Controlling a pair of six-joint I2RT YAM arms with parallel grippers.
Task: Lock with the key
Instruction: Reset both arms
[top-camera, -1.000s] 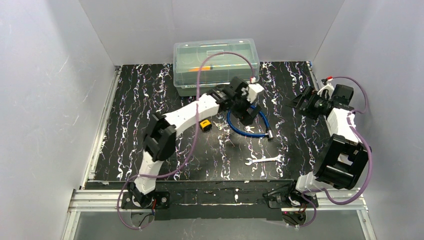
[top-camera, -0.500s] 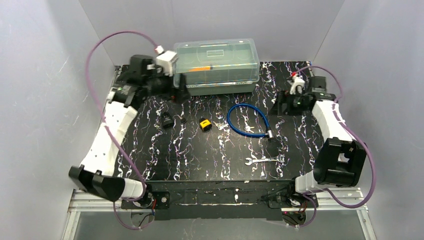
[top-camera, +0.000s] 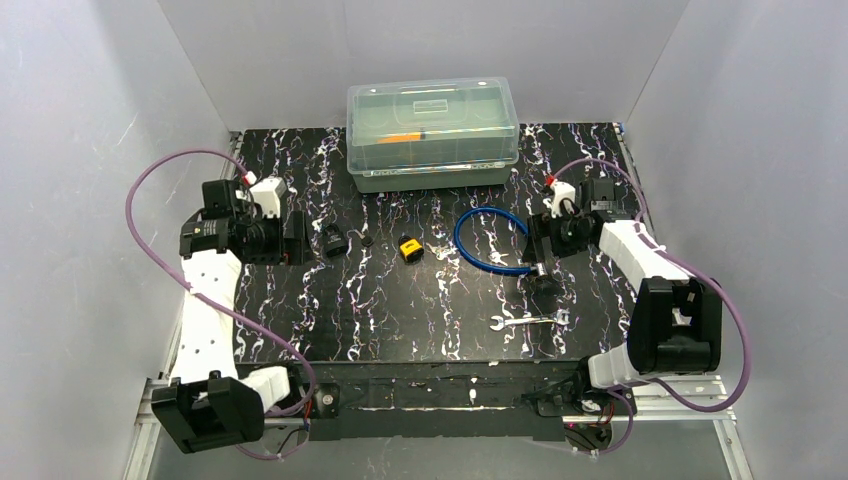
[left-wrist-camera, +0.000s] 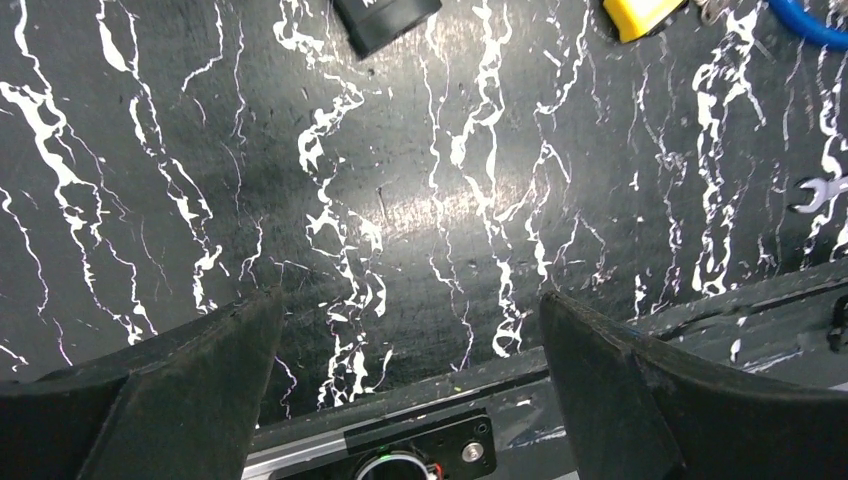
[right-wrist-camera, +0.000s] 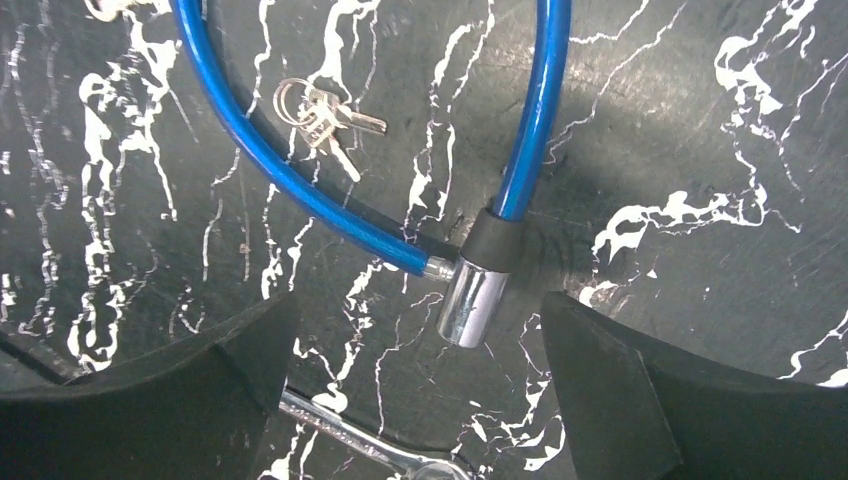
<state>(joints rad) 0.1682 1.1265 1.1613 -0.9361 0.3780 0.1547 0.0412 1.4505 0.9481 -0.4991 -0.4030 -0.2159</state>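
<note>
Pickup pending: small silvery key bunch (right-wrist-camera: 322, 110) lies inside the blue cable lock loop (right-wrist-camera: 300, 195); your left gripper (left-wrist-camera: 410, 390) and right gripper (right-wrist-camera: 420, 390) hang spread, empty; pinch with the right.

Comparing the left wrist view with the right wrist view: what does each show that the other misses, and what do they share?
Left wrist only: a black block and a corner of the yellow padlock at the top, plus the front edge of the table. Right wrist only: a clear look at the key bunch, lying between the strands of the blue cable, and the cable's silver end. Both: the cable, part of the wrench, the marbled tabletop, and an open, empty gripper: the left gripper and the right gripper.
</note>
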